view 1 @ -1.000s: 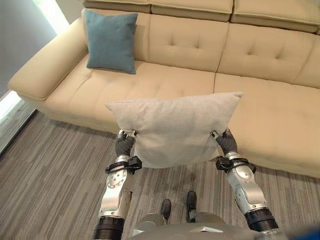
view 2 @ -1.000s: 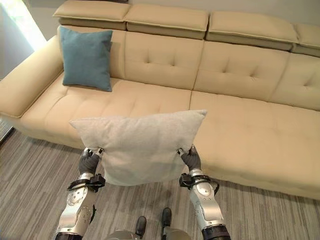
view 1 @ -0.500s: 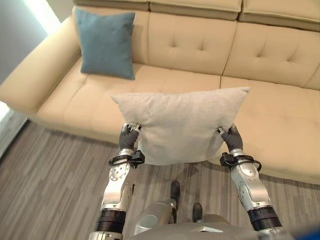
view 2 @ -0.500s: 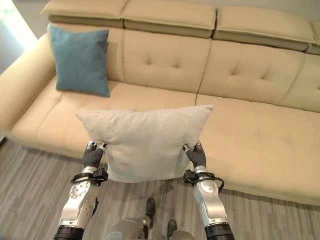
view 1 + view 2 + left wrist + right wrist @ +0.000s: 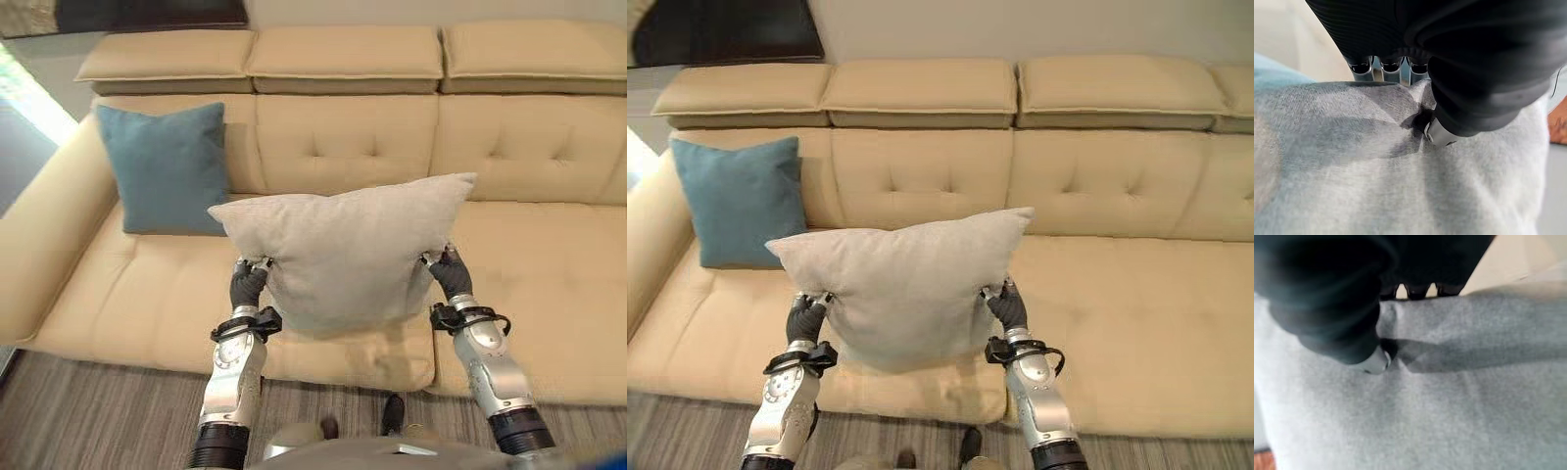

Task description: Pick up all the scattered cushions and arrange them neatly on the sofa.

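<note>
1. Grey cushion is up in the air between both hands, held upright over the front of the sofa's seat, not resting on anything yet.
2. Left hand pinches the cushion's lower left edge, fingers behind the fabric and thumb dug into the front; right hand does the same on the other side. Both wrist views show the cloth puckered under the thumb, so the grip looks solid.
3. Big change from a second ago: the cushion hung over the striped floor in front of the couch, and now the seat is right under it. The whole view shifted too, so the robot has closed in on the beige sofa.
4. Teal cushion already leans upright against the backrest at the left end.
5. My guess: carrying is basically done, next it needs setting against the backrest beside the teal one.
</note>
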